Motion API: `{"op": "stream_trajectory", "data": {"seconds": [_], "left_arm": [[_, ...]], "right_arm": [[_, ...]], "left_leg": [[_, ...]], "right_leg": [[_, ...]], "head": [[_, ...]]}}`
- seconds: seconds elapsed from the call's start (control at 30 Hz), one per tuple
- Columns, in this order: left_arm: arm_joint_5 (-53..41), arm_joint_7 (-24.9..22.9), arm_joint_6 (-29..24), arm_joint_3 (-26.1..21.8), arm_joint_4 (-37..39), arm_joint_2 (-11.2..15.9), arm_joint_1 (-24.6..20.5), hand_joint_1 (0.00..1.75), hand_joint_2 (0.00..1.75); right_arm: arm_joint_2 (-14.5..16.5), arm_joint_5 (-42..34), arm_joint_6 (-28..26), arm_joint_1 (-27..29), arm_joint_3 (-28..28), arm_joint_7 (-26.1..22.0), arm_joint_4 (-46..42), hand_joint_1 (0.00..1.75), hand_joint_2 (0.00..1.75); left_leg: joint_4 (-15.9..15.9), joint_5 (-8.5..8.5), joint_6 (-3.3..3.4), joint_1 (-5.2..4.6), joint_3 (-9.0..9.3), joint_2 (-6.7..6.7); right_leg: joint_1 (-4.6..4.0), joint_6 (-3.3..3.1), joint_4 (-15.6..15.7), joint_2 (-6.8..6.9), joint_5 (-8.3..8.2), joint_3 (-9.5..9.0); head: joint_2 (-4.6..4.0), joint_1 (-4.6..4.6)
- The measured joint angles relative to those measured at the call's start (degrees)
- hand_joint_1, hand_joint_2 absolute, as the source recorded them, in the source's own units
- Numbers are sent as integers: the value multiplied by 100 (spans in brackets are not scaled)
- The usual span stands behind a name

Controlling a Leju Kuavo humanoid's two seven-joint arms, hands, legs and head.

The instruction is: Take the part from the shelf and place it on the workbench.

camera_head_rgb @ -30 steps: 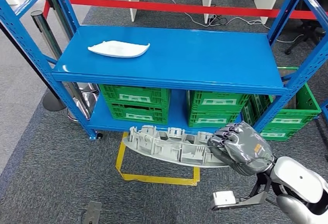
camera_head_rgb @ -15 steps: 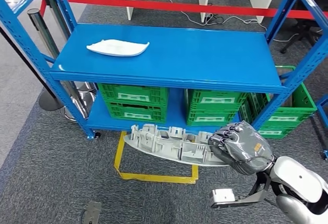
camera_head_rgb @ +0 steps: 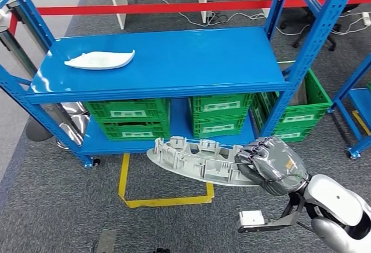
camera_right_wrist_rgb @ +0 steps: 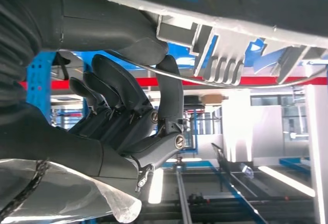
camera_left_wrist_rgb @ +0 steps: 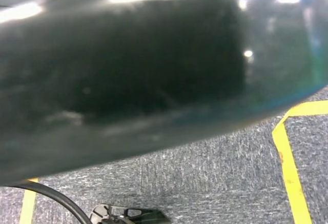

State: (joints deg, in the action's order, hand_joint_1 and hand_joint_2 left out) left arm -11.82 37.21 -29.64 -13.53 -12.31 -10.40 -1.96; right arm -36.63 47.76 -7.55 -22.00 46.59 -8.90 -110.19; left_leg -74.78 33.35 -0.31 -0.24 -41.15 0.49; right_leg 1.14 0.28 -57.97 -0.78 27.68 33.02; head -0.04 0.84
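Grey ribbed plastic, that's the part [camera_head_rgb: 199,161], and it's off the shelf [camera_head_rgb: 166,62] and out in the air in front of it, hanging above the yellow tape square [camera_head_rgb: 165,195] on the carpet. The right hand [camera_head_rgb: 268,165] has it pinched by one end, thumb on one side and fingers [camera_right_wrist_rgb: 127,93] curled against the other, so the long body sticks out sideways across the robot's front, ribs facing up. Gripping at the tip like that looks chosen to keep the hand clear of the ribbing, though it leaves a lot of overhang to swing about. The part sits slightly tilted, far end a touch higher. A second white part [camera_head_rgb: 99,60] lies flat on the shelf's top deck near its left end, and green crates [camera_head_rgb: 175,117] are stacked underneath. The left hand I can't judge: its wrist camera gives a dark glossy blur and grey carpet. No workbench to be seen from here, so I'd say the carry is barely begun, and the robot needs to turn before any setting down.
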Motion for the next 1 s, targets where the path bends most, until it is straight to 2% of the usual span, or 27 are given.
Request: {"op": "stream_trajectory", "data": {"seconds": [0.03,0.1,0.13,0.17,0.2,0.27,0.33,0.37,0.43,0.47,0.5,0.53,0.6,0.63,0.67,0.77,0.83,0.87,0.93,0.97,1.0], "left_arm": [[0,-1,0,0,0,0,2,0,0],[0,-1,0,-1,1,5,0,0,0],[0,-1,-1,-1,1,8,-1,0,0],[0,-1,-1,-2,2,12,-2,0,0],[1,-1,-2,-2,2,16,-3,0,0],[1,-2,-8,-6,2,16,-4,0,0],[-2,-2,-13,-10,2,9,-6,0,0],[-4,-2,-12,-11,2,3,-6,0,0],[-3,-1,-12,-12,3,-4,2,0,0],[-3,-1,-13,-14,3,-4,6,0,0],[-2,-1,-13,-15,4,-4,7,0,0],[-2,-1,-12,-17,4,-4,6,0,0],[-2,-2,-11,-18,4,-9,-2,0,0],[-3,-2,-11,-18,4,-10,-4,0,0],[-4,-2,-11,-18,4,-11,-4,0,0],[-7,-3,-12,-18,4,-13,2,0,0],[-8,-3,-12,-18,4,-13,-1,0,0],[-8,-3,-12,-18,4,-13,-1,0,0],[-8,-3,-12,-20,5,-13,8,0,0],[-8,-3,-11,-22,5,-13,16,0,0],[-7,-3,-11,-25,6,-13,22,0,0]], "right_arm": [[2,0,1,0,1,0,4,175,175],[10,-1,1,-2,1,1,4,175,175],[15,-1,1,-5,1,1,5,175,175],[19,0,2,-9,1,1,6,175,175],[22,0,2,-9,1,1,7,175,175],[23,1,3,-2,2,-1,8,175,175],[24,-1,3,-11,1,-1,8,175,175],[25,-2,3,-16,1,-1,9,175,175],[26,-2,3,-15,3,0,10,175,175],[26,-2,3,-10,5,0,15,175,175],[26,-2,4,-6,7,-1,20,175,175],[26,-2,4,-4,9,-1,25,175,175],[26,-2,4,-4,9,-2,29,175,175],[26,-2,3,-6,9,-2,29,175,175],[26,-2,2,-9,8,-1,30,175,175],[26,-2,1,-5,8,-1,31,175,175],[26,-2,1,-8,8,0,31,175,175],[27,-2,1,-10,7,0,31,175,175],[29,-1,1,-12,8,0,32,175,175],[31,0,2,-10,10,0,34,175,175],[32,0,2,-9,11,0,35,175,175]], "left_leg": [[243,-164,22,0,131,-19],[1043,-538,88,4,528,-176],[1371,-637,113,6,678,-263],[1556,-669,130,6,754,-331],[1616,-650,136,4,770,-355],[1681,-678,165,14,772,-283],[1744,-721,221,38,785,-202],[1756,-732,239,41,784,-161],[1753,-735,255,31,769,-80],[1752,-736,256,24,765,-36],[1750,-736,257,18,763,5],[1745,-735,256,13,763,42],[1726,-724,238,0,764,101],[1710,-718,220,-13,757,124],[1697,-716,197,-26,750,146],[1679,-718,119,-36,738,206],[1503,-561,53,-23,676,143],[1248,-389,21,-10,576,85],[495,-3,-22,13,276,10],[196,103,-34,22,159,3],[78,102,-40,29,120,1]], "right_leg": [[-2,2,-1,-51,-3,-4],[-8,18,-5,-141,-9,-4],[-7,40,-9,-181,-18,12],[-3,70,-10,-218,-31,37],[4,109,-2,-255,-51,63],[15,183,17,-274,-68,107],[5,230,-205,-133,91,238],[4,244,-495,-42,254,378],[3,273,-1271,30,587,732],[3,284,-1534,37,658,851],[3,289,-1594,44,627,870],[2,284,-1399,63,490,759],[-14,253,-567,188,153,303],[-28,223,-212,245,50,104],[-43,195,-1,285,12,-13],[-51,110,62,219,-14,-32],[-25,45,85,173,-52,-26],[-13,16,95,152,-70,-23],[-12,-9,94,94,-84,-1],[-13,-12,92,59,-88,7],[-13,-10,90,22,-92,11]], "head": [[0,1],[0,-3],[0,-2],[0,-4],[0,-3],[0,-3],[0,-23],[0,-32],[0,-40],[0,-39],[0,-39],[0,-38],[0,-38],[0,-35],[0,-32],[0,-28],[0,-18],[0,-11],[0,-1],[1,-2],[1,-1]]}}
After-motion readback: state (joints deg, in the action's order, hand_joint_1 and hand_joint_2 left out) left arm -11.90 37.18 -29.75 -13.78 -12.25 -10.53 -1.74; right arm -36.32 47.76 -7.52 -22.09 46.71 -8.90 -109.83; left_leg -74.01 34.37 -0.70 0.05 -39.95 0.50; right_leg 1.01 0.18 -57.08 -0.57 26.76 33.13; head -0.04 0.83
